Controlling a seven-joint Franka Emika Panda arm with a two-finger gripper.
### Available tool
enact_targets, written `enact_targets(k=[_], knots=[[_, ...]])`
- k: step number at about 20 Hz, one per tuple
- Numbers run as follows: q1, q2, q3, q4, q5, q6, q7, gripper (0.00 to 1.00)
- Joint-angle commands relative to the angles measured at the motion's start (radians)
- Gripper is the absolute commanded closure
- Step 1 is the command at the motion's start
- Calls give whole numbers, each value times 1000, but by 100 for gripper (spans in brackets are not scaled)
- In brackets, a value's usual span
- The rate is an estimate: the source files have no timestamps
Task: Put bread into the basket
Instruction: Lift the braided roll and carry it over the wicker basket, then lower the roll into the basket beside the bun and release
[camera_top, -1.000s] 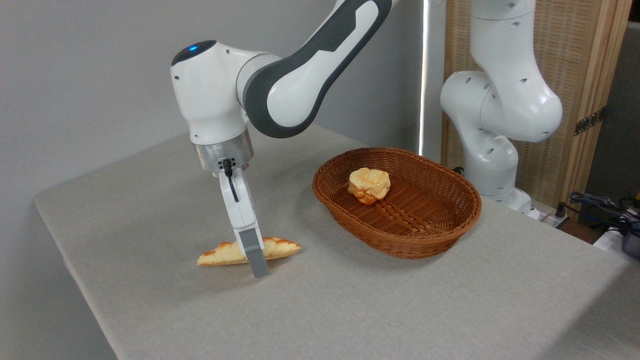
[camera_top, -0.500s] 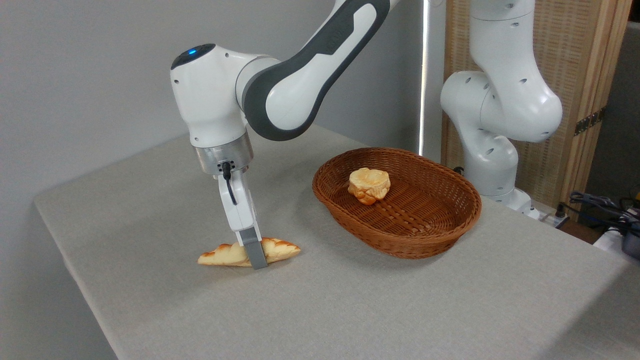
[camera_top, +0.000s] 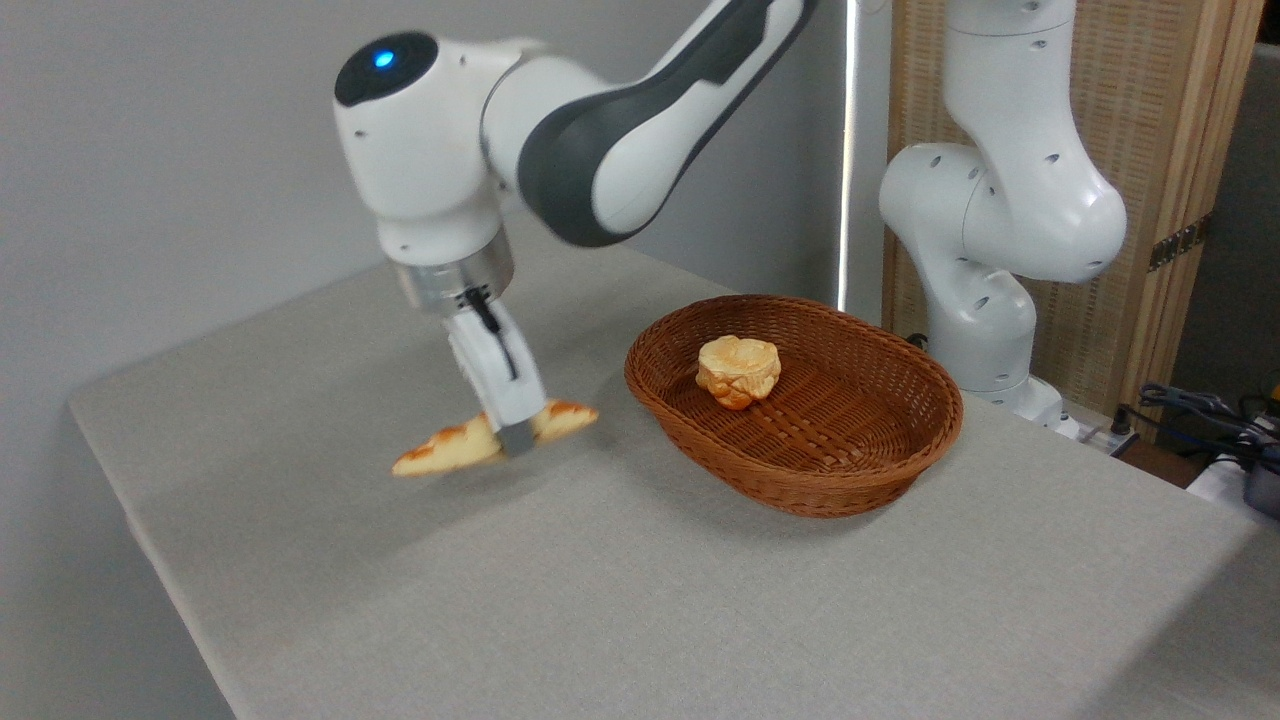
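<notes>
Now the hand (camera_top: 514, 436), closed on the middle of the bread (camera_top: 492, 440) clear of the table (camera_top: 640, 600), should probably carry it level, high over the near rim of the basket (camera_top: 800, 490), releasing beside the bun (camera_top: 738, 370).

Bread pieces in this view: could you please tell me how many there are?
2. The long braided loaf is held in the claw, above the table, left of the basket. The small round bun sits inside the basket. None appears hidden.
</notes>
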Motion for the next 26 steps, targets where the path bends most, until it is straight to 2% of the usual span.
enact_targets(k=[1,5,8,9,12,16,17,18,20,22,23,26], knots=[[31,-96,78,-1,-97,-206,15,98],[30,-193,198,-32,-85,-411,84,98],[14,-317,305,-159,-63,-444,185,90],[10,-369,316,-214,-59,-444,213,90],[-19,-465,319,-340,30,-444,242,88],[-42,-456,319,-409,38,-430,218,41],[-44,-451,319,-414,36,-427,211,40],[-46,-443,319,-415,36,-427,193,30],[-46,-439,321,-417,38,-417,178,25],[-46,-436,321,-422,52,-381,175,7],[-46,-434,321,-422,62,-375,170,3],[-46,-426,319,-425,75,-373,172,0]])
